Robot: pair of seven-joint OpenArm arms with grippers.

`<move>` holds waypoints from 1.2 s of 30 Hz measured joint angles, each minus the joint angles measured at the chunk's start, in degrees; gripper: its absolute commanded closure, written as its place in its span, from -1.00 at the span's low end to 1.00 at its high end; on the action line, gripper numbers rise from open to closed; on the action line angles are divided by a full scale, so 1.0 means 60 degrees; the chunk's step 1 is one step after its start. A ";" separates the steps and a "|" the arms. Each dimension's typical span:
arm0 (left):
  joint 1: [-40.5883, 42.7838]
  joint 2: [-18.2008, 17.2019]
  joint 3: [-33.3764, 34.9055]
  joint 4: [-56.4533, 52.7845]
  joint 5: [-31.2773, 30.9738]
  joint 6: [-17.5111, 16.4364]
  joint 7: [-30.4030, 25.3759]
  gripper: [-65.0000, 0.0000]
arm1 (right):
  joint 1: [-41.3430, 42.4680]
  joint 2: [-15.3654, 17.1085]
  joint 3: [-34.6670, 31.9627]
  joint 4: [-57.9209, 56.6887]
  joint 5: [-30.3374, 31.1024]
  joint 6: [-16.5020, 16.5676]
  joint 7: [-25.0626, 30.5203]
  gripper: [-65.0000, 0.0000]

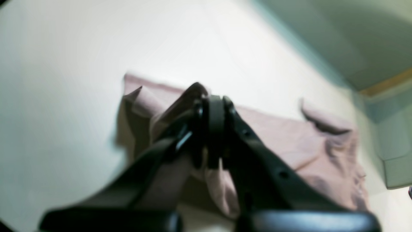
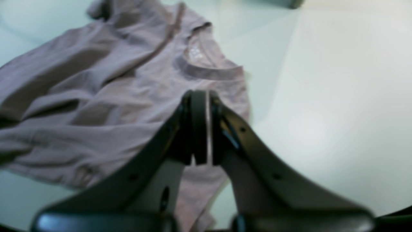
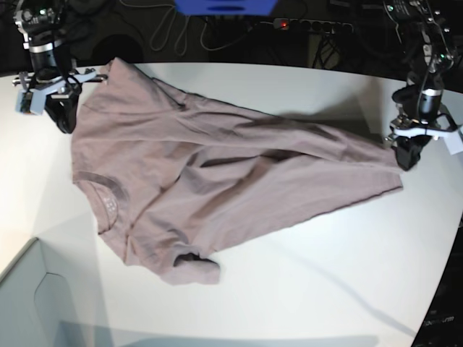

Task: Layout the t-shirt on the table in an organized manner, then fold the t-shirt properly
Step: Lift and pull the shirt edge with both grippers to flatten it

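T-shirt (image 3: 217, 181): mauve, spread across the white desk (image 3: 325, 275), collar toward the left edge of the base view, creased, one sleeve curled under.
Left gripper (image 1: 215, 129): fingers clamped on the hem corner.
Right gripper (image 2: 201, 125): fingers nearly together, a sliver of gap, over the shoulder; hold unclear.
Progress: laying-out incomplete; smoothing and every fold remain, by appearance.

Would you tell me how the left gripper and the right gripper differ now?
The left gripper pinches t-shirt cloth, fingers shut; the right gripper shows a thin gap with no cloth in it. The left gripper is at the hem end, the right gripper by the shoulder end. Both are black, well above the table.
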 measured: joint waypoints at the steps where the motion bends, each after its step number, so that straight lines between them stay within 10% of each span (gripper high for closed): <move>1: 0.0004 -0.0004 -0.0004 -0.0149 0.0004 0.0015 0.0004 1.00 | -0.0120 0.0022 -0.0157 0.0000 0.0004 0.0007 0.0004 0.70; 15: 0.1049 0.0091 0.0022 -0.0834 -0.0040 -0.0011 -0.0022 1.00 | -0.0087 0.0018 -0.0568 -0.1031 0.0029 0.0004 0.0007 0.61; 27: 0.1749 0.0350 -0.0036 -0.1177 -0.0106 -0.0015 -0.0095 1.00 | 0.0444 0.0124 -0.0576 -0.1490 -0.2033 0.0004 0.0000 0.60; 36: 0.1526 0.0390 0.0036 -0.1231 -0.0033 -0.0015 -0.0062 1.00 | -0.0171 0.0051 -0.0805 -0.1541 -0.2390 0.0004 -0.0029 -0.22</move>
